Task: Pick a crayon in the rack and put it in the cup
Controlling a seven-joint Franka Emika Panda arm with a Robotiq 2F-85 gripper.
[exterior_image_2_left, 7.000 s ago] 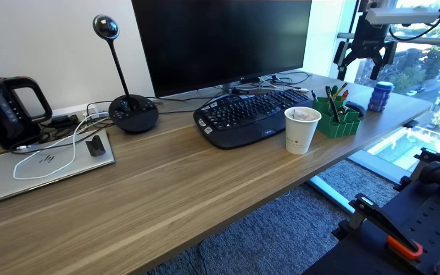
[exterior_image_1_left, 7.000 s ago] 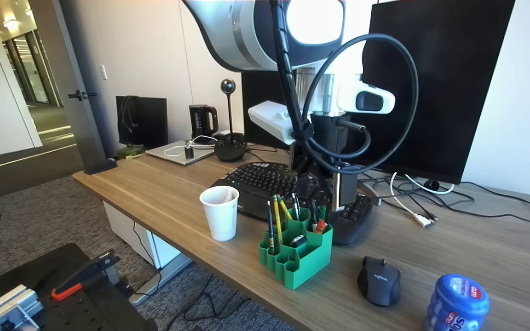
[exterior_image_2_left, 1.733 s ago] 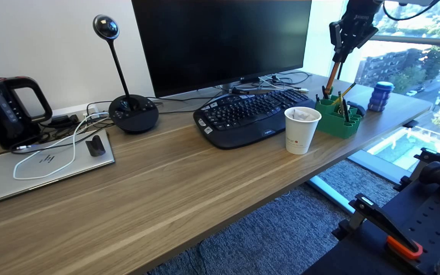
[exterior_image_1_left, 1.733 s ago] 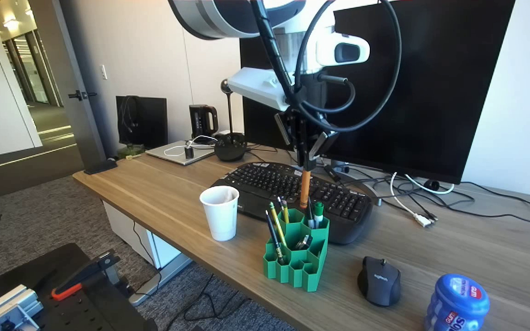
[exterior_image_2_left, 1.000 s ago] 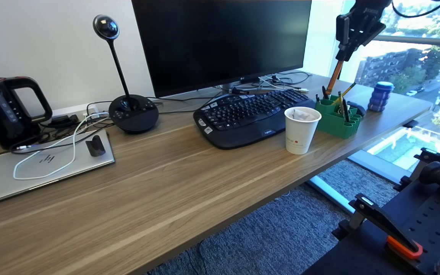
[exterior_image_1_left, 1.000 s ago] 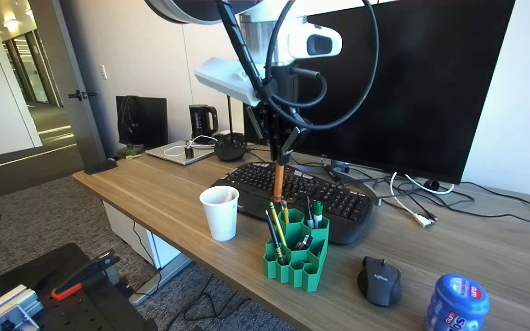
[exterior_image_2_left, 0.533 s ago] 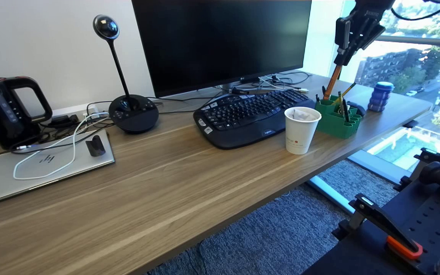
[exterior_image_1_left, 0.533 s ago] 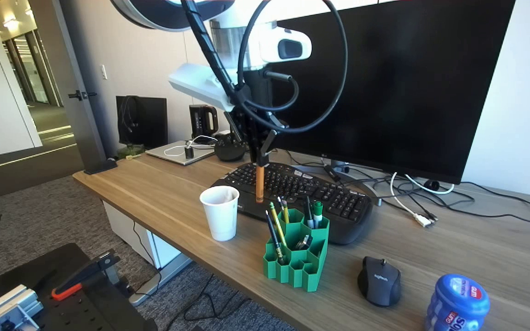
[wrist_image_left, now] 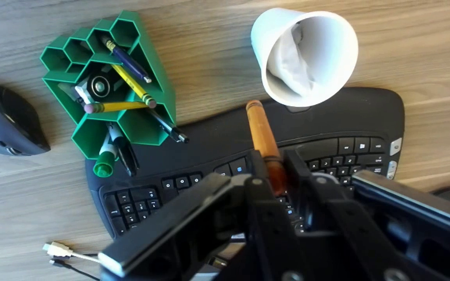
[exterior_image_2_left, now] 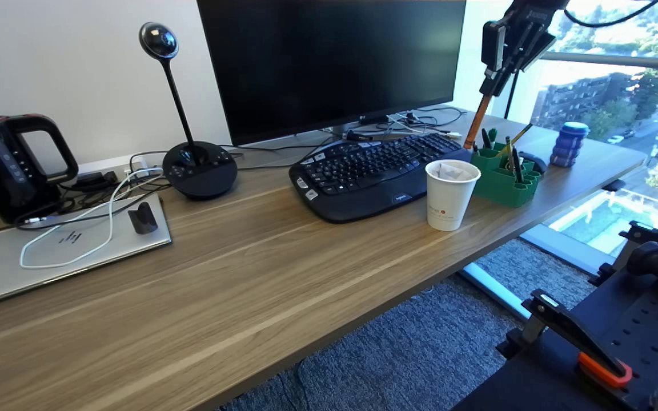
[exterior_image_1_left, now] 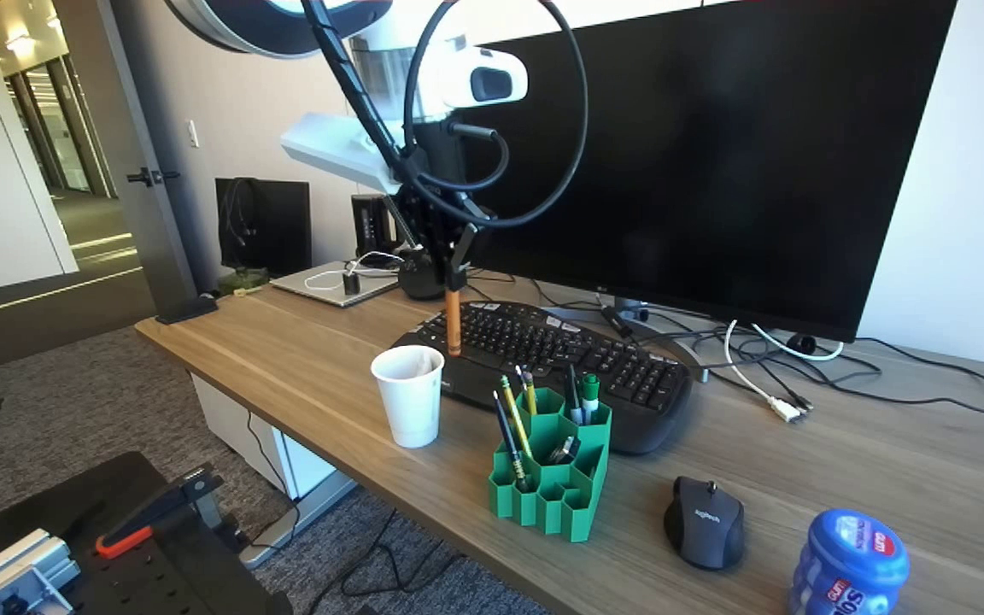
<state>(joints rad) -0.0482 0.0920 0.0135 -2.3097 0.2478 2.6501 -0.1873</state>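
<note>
An orange crayon (exterior_image_1_left: 453, 325) hangs nearly upright over the keyboard, with my gripper (exterior_image_1_left: 455, 278) shut on its upper end. In the wrist view the crayon (wrist_image_left: 263, 130) sits between both fingers, its free end pointing toward the white cup (wrist_image_left: 272, 27) but apart from the rim. The cup (exterior_image_1_left: 411, 410) stands upright on the desk with crumpled white paper inside, seen also in an exterior view as the cup (exterior_image_2_left: 446, 211). Beside it is the green rack (exterior_image_1_left: 577, 521), holding pencils, pens and a green marker; the crayon is clear of the rack (wrist_image_left: 158, 74).
The black keyboard (exterior_image_1_left: 500, 333) lies below the gripper, with the large monitor (exterior_image_1_left: 697, 171) behind it. A mouse (exterior_image_1_left: 705, 521) and a blue round container (exterior_image_1_left: 851, 564) are right of the rack. The desk's front edge runs close to cup and rack.
Seven seconds ago the gripper was open and the crayon stood in the rack. It now holds the crayon and has travelled left toward the cup. The rack has turned slightly.
</note>
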